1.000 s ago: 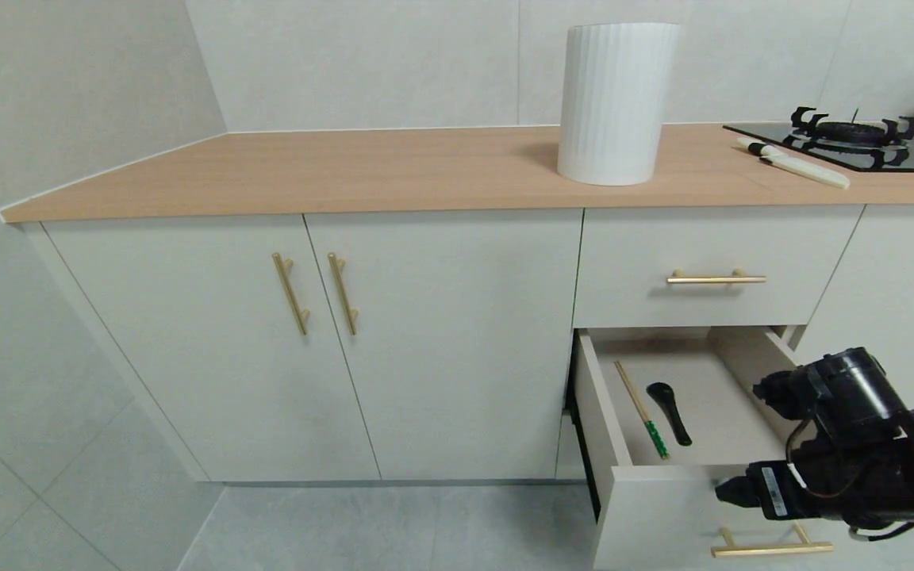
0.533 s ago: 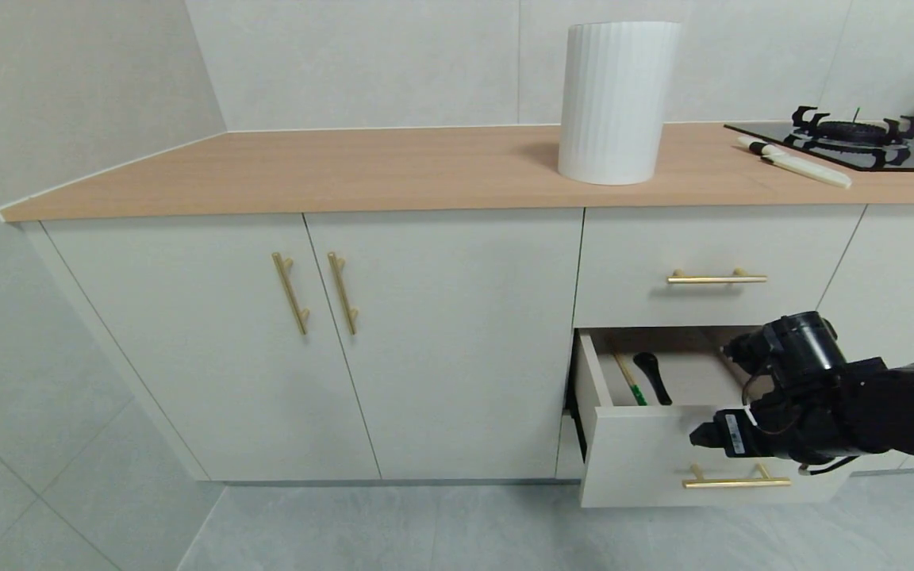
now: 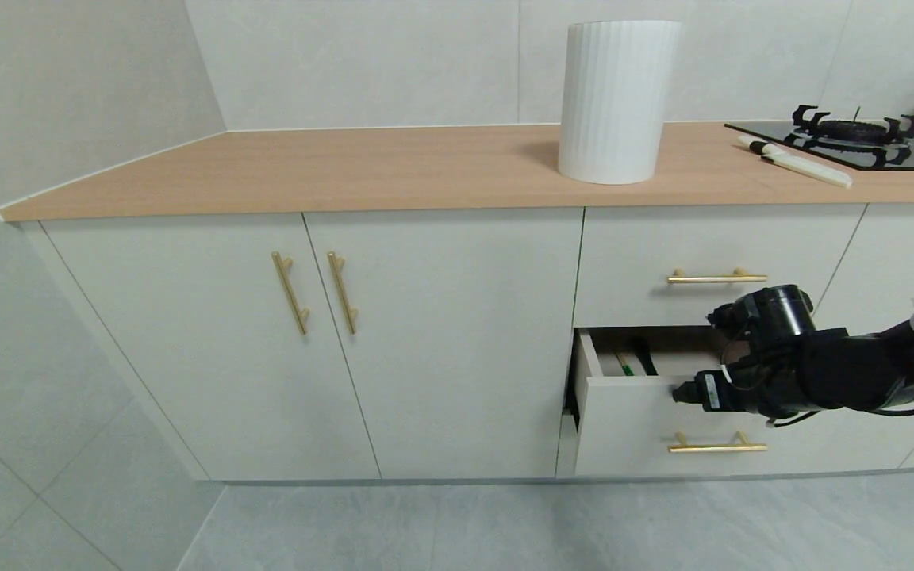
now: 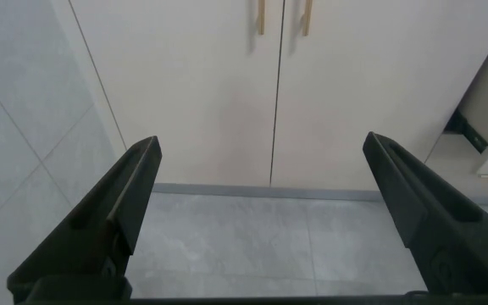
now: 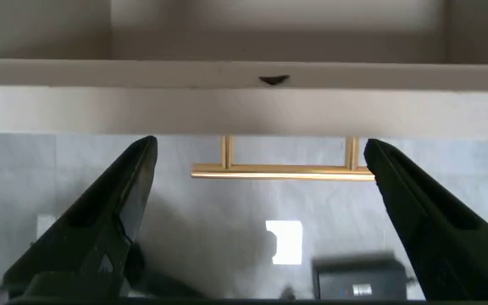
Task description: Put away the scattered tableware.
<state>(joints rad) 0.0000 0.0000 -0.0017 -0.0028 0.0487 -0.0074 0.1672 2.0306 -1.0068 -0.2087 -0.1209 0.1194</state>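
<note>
**A:** What lies around the lower drawer (image 3: 639,428)?

**B:** The wooden countertop (image 3: 346,170) runs above it. The double doors (image 3: 187,341) stand to its left, and the upper drawer (image 3: 715,246), which is closed, is directly over it. A ribbed white canister (image 3: 617,103) stands upright on the countertop, above the drawer's left half. The hob (image 3: 854,143) is up and to the right. A knife (image 3: 798,165) lies flat between the canister and the hob.

**A:** And the drawer itself?

**B:** It is pulled out only a little, so just a narrow strip of the inside shows.

**A:** Where are the arms?

**B:** The right gripper (image 3: 683,392) is at the top edge of the drawer's front panel, above its gold handle (image 3: 717,446). Its fingers are spread wide, and in the wrist view the handle (image 5: 282,172) shows between them, farther off. I cannot tell whether it touches the panel. The left gripper (image 4: 261,144) hangs low over the floor (image 4: 227,246), left of the drawer and facing the double doors. It is splayed too.

**A:** Where is the tableware?

**B:** It is in the drawer, towards its left side. The chopsticks (image 3: 624,364) lie with their long axis running from the drawer's front to its back, green ends toward the front panel. The black spoon (image 3: 645,357) lies just beside them on the right, along the same line. Which way it points is hidden.
</note>
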